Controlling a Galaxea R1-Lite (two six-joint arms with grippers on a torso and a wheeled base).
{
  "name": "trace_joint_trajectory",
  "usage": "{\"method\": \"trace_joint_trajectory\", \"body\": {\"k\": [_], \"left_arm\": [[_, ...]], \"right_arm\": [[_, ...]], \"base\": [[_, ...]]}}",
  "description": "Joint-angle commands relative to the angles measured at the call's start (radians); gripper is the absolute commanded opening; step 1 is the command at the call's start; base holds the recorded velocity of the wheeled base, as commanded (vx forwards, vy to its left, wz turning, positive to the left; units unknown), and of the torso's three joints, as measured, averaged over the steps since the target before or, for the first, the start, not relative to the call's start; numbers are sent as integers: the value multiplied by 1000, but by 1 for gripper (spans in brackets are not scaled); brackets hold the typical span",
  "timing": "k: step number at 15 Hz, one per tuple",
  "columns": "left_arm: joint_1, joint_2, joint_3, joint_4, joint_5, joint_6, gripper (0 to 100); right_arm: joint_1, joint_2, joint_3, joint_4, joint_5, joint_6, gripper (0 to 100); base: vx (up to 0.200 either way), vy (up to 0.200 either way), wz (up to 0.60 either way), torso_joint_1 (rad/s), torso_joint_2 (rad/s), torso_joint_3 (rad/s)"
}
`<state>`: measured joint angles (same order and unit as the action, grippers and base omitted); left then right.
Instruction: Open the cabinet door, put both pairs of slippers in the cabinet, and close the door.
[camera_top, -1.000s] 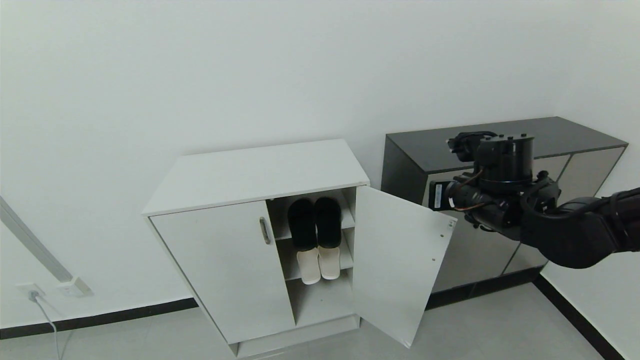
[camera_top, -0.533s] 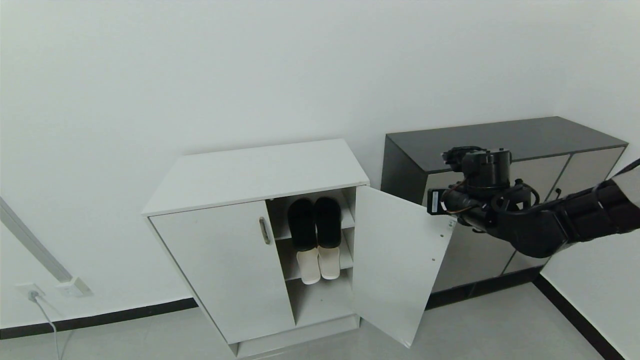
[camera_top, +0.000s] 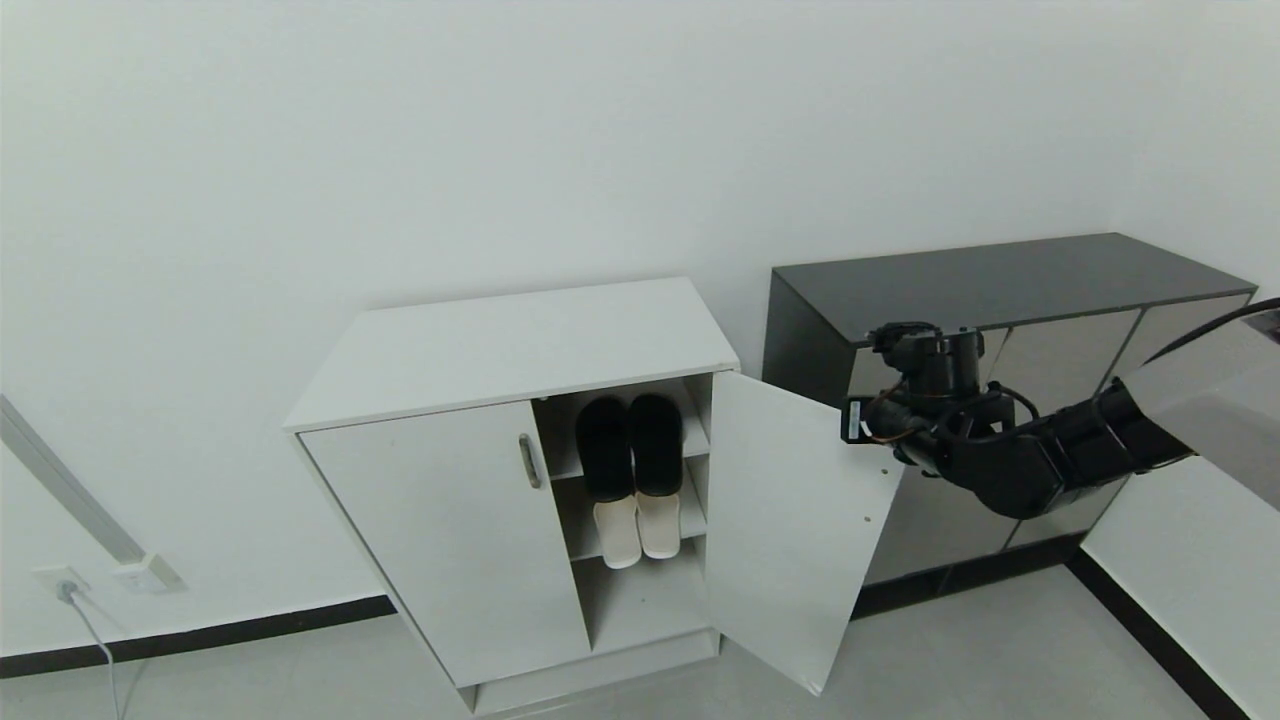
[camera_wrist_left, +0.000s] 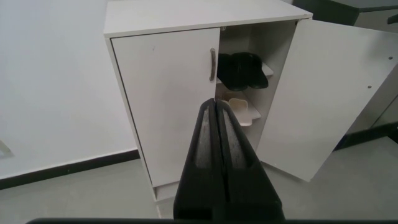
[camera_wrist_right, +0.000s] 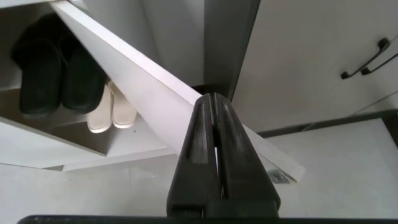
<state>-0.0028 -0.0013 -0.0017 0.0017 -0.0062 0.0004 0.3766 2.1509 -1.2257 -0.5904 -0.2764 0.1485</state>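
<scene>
2 slipper pairs (camera_top: 655, 450) shelved, door (camera_top: 790, 520) ajar
My right gripper (camera_wrist_right: 215, 106), fingers together, has neared the door edge; dark sideboard (camera_top: 1000, 280) behind.

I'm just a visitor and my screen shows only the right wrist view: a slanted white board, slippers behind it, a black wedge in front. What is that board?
Observer: In the head view it is the open right door of a white cabinet; the left door beside it is shut.
Operator: And where is the arm carrying my camera?
Observer: The right gripper hangs by that open door's upper outer corner, with a dark cabinet behind it; I cannot tell whether it touches.
Operator: Is there a second arm?
Observer: Yes. The left wrist view shows the left gripper, jaws shut, facing the cabinet front.
</scene>
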Motion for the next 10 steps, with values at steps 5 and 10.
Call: {"method": "trace_joint_trajectory", "body": {"k": [5,10], "left_arm": [[0,1,0,0,0,1,0],[0,1,0,0,0,0,0]], "right_arm": [[-13,63,-24,-25,0,0,0],[12,49,-8,-23,-1,0,0]], "base": [[0,0,0,0,0,0],[0,0,0,0,0,0]]}}
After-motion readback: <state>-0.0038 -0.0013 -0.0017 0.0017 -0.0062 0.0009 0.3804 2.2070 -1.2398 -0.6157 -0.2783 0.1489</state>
